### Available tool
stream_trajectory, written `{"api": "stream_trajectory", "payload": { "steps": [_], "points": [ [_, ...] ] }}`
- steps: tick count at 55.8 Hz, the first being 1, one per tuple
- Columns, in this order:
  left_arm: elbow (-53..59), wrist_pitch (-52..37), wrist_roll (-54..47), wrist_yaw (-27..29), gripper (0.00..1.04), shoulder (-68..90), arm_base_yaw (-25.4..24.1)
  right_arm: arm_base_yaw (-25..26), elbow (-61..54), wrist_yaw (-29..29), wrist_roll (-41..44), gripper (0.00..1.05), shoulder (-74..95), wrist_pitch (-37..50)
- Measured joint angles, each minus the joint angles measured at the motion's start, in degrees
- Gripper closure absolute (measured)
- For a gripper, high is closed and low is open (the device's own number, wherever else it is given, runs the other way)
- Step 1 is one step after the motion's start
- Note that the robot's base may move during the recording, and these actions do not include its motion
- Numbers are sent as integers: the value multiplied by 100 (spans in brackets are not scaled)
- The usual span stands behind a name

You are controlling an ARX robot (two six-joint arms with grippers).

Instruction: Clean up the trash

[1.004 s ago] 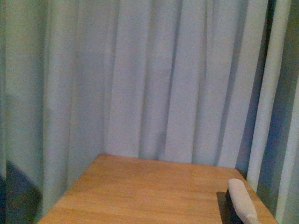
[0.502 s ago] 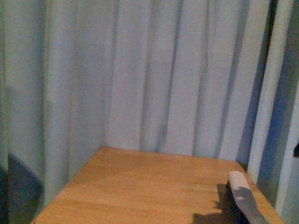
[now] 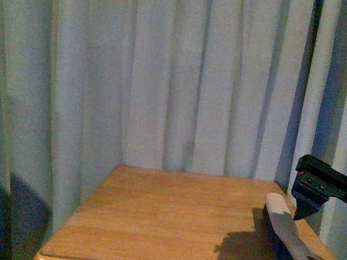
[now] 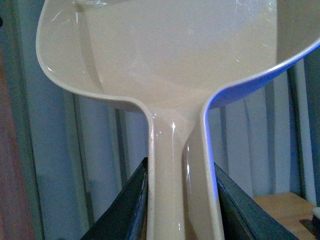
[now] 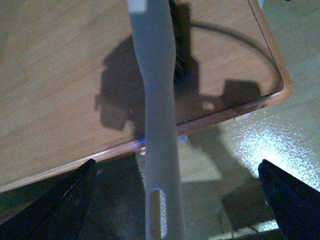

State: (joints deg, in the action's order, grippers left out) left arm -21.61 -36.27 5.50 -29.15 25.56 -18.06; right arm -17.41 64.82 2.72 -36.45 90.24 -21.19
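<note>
The trash is out of view in every frame. The pale dustpan (image 4: 170,55) fills the left wrist view, and my left gripper (image 4: 181,200) is shut on its handle, with curtain behind it. A white-handled brush (image 3: 284,227) with dark bristles lies along the right side of the wooden table (image 3: 170,217). My right gripper (image 3: 307,195) hangs open just above and to the right of the brush. In the right wrist view the brush handle (image 5: 155,75) juts past the table's front edge, between the spread fingers of the right gripper (image 5: 175,205).
Pale curtains (image 3: 167,73) close off the back and both sides of the table. The table's rounded front corner (image 5: 280,90) lies beside the brush, with shiny floor (image 5: 260,145) below it. A dark shadow falls on the wood beside the brush.
My right gripper has come in from the right edge and dropped lower, close over the brush. Its shadow has grown on the table. The table's front edge has come into view.
</note>
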Motion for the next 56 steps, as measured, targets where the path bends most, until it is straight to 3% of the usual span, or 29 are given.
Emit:
{"api": "stream_trajectory", "payload": {
  "steps": [43,56],
  "points": [
    [0,0,-2,0,76,0,0,-197,1145,203,177,7,1386,-1040],
    [0,0,-2,-2,76,0,0,-179,1161,247,267,37,1486,-1080]
  ]
}}
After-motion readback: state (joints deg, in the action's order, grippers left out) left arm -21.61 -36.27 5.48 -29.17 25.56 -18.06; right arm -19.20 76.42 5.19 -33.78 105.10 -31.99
